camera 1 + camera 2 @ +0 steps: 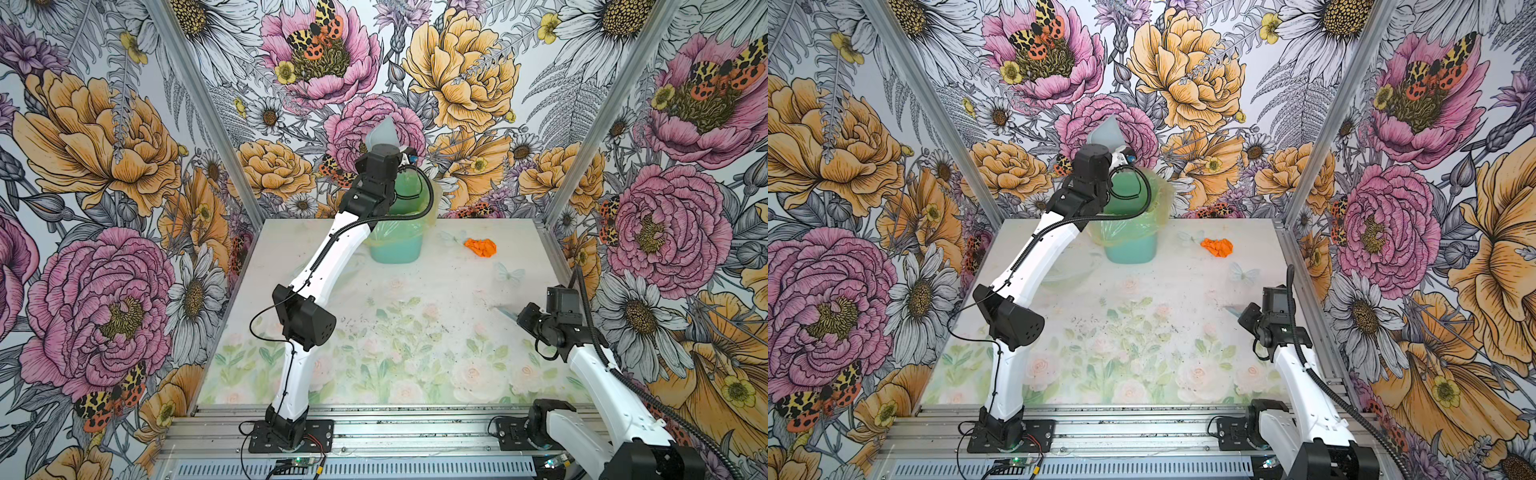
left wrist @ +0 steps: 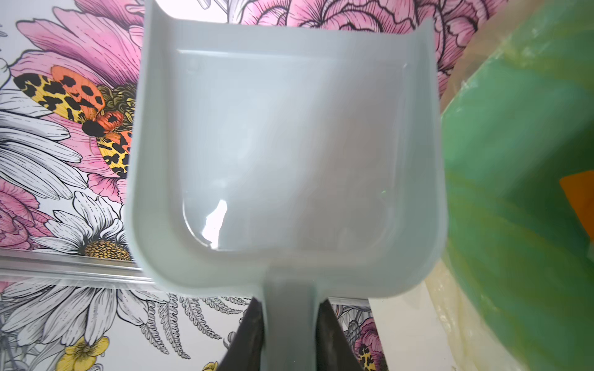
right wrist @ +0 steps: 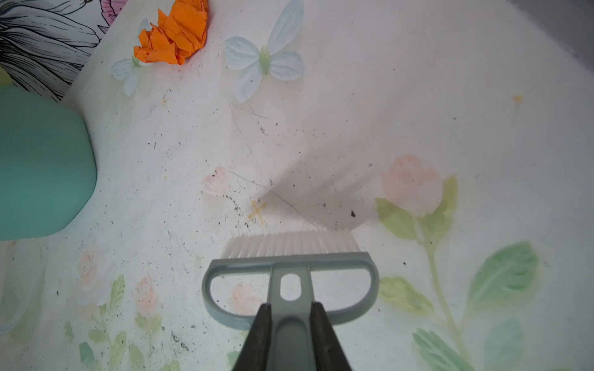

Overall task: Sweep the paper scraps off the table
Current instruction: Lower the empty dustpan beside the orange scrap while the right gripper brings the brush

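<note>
One orange paper scrap (image 1: 481,247) (image 1: 1217,247) (image 3: 173,35) lies on the table (image 1: 415,291) at the back right, beside the bin. My left gripper (image 2: 291,331) is shut on the handle of the grey-blue dustpan (image 2: 286,154), which is raised above the bin with its pan pointing up (image 1: 384,131) (image 1: 1106,131). The pan is empty. My right gripper (image 3: 291,324) is shut on the brush (image 3: 291,253) handle. The white bristles are held above the table at mid right (image 1: 505,311), well in front of the scrap.
A teal bin (image 1: 395,245) (image 1: 1129,245) (image 3: 38,167) lined with a yellow-green bag (image 2: 514,192) stands at the back centre; an orange patch (image 2: 578,199) shows inside it. Fine dark specks dot the table (image 3: 180,208). Floral walls close in three sides.
</note>
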Robot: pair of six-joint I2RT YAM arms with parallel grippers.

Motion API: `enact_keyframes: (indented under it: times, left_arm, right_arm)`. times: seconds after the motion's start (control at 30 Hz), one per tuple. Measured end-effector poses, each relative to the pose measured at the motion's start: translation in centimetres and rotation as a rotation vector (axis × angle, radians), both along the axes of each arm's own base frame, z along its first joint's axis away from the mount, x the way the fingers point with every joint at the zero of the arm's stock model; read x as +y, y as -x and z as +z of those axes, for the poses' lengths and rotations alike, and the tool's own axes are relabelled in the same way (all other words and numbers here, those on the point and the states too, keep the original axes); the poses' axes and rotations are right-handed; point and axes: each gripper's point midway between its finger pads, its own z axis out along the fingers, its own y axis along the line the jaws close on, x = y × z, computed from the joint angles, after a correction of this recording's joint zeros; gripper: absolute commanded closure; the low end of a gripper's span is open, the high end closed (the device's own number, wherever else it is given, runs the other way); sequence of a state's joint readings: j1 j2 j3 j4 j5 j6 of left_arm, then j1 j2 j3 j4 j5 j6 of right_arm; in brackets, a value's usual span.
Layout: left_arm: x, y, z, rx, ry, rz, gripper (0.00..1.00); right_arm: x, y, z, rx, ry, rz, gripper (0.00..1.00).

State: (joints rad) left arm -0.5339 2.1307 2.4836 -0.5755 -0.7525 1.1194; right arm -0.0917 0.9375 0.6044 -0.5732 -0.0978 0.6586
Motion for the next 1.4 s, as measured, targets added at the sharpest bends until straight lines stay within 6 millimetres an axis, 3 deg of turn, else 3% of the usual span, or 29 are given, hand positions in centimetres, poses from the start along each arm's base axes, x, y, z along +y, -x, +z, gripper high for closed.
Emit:
enact_keyframes:
  times: [0.27,0.43,0.63,0.9,1.17,1.4]
  left_arm:
    - [-1.9,2.6,-0.3,0.047,0.234,-0.166,1.00]
    - [-4.4,4.5,-2.0,0.118,0.389,-0.279,1.00]
    - [-7.7,7.0,-5.7,0.257,0.533,-0.386,1.00]
    - [-9.7,11.1,-12.1,0.447,0.708,-0.469,1.00]
    - [-11.9,13.9,-16.4,0.593,0.859,-0.518,1.00]
    - [-15.3,16.8,-18.1,0.706,0.958,-0.595,1.00]
  right_arm:
    - [-0.5,-0.2,0.5,-0.015,0.028,-0.013,0.99]
    - [-1.0,-1.7,3.6,-0.085,0.063,-0.017,0.99]
    - [-1.9,-3.9,7.2,-0.156,0.110,-0.028,0.99]
    - [-2.8,-7.0,10.4,-0.242,0.145,-0.056,0.98]
    - [-3.6,-10.6,11.8,-0.296,0.164,-0.088,0.99]
    - [-4.8,-13.3,11.4,-0.313,0.204,-0.130,0.99]
